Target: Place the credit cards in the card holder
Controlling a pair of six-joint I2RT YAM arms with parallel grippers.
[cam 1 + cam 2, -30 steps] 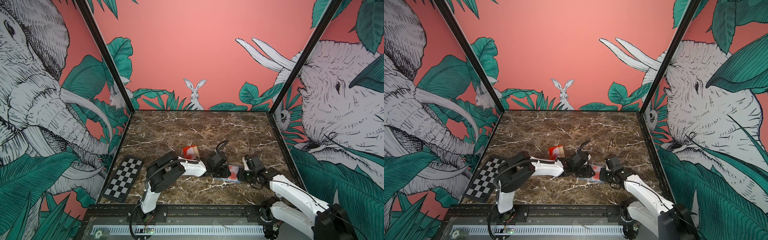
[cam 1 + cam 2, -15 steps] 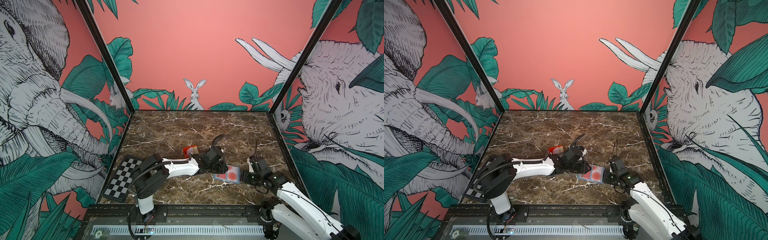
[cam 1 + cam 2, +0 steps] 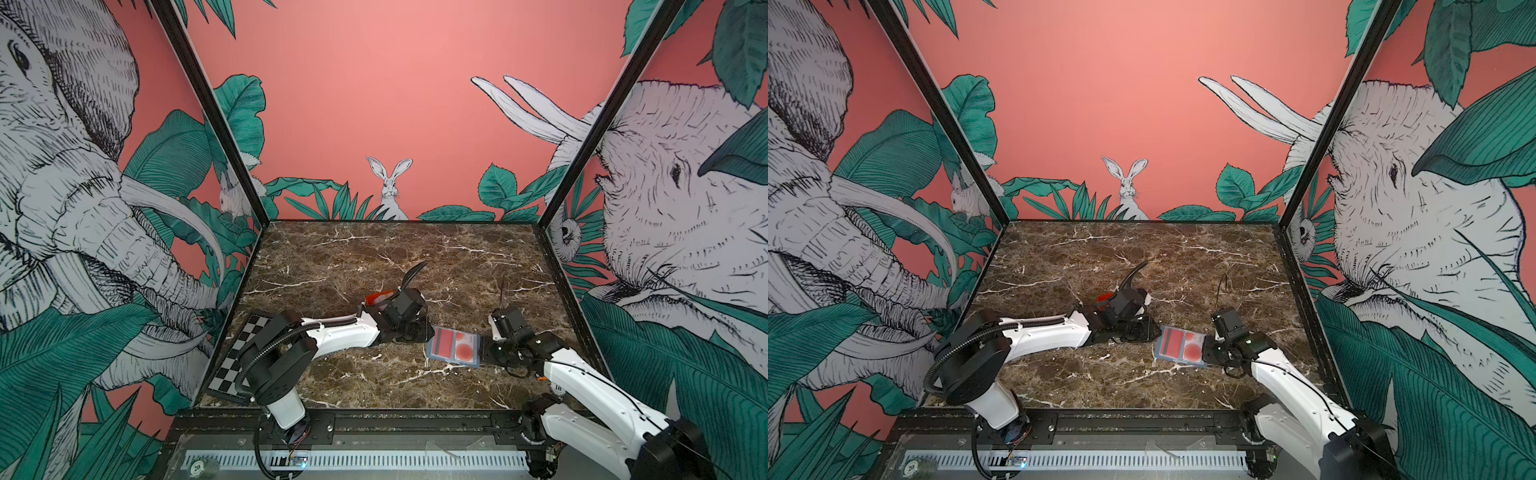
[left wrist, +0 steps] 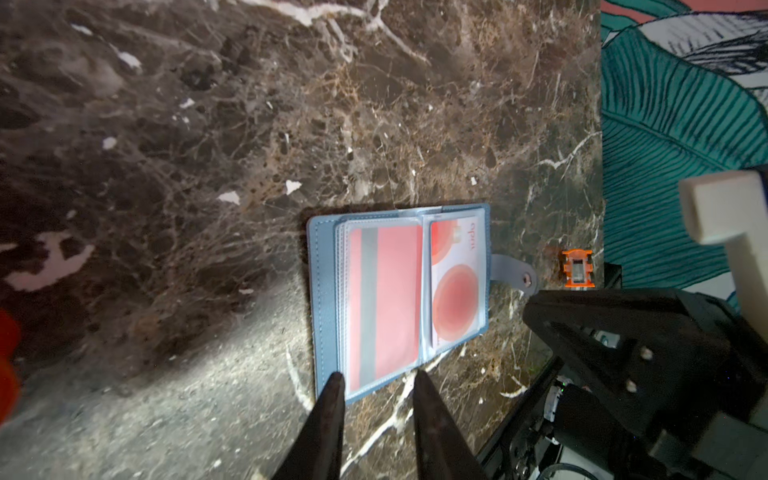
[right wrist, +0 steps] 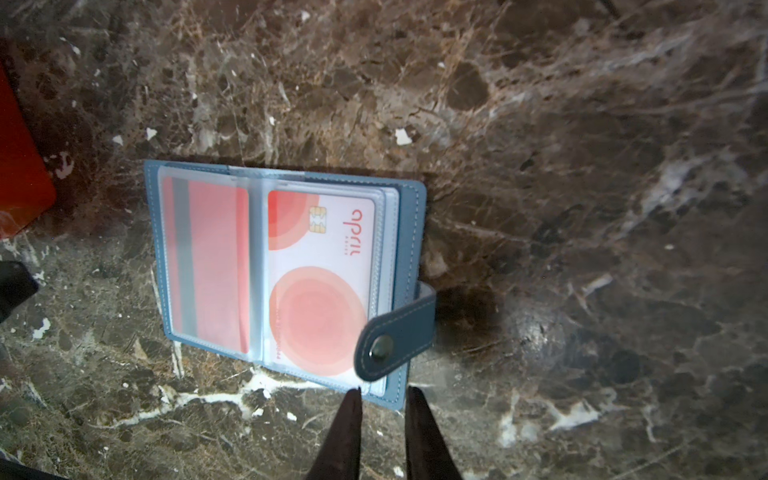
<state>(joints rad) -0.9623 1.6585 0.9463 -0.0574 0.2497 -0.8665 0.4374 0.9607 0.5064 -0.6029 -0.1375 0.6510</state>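
The card holder (image 3: 455, 347) lies open and flat on the counter (image 3: 374, 257) with its clear sleeves facing up. Two credit cards (image 5: 320, 307) fill the facing sleeves, one white with a red circle, the other red with a grey stripe. The left gripper (image 4: 376, 378) has its tips at one edge of the card holder, jaws narrowly parted and clamping nothing. The right gripper (image 5: 384, 392) is at the opposite edge (the side with the unfastened snap tab (image 5: 395, 336)), also narrowly parted and empty. An orange tray (image 3: 378, 297) sits near the card holder, behind the left gripper.
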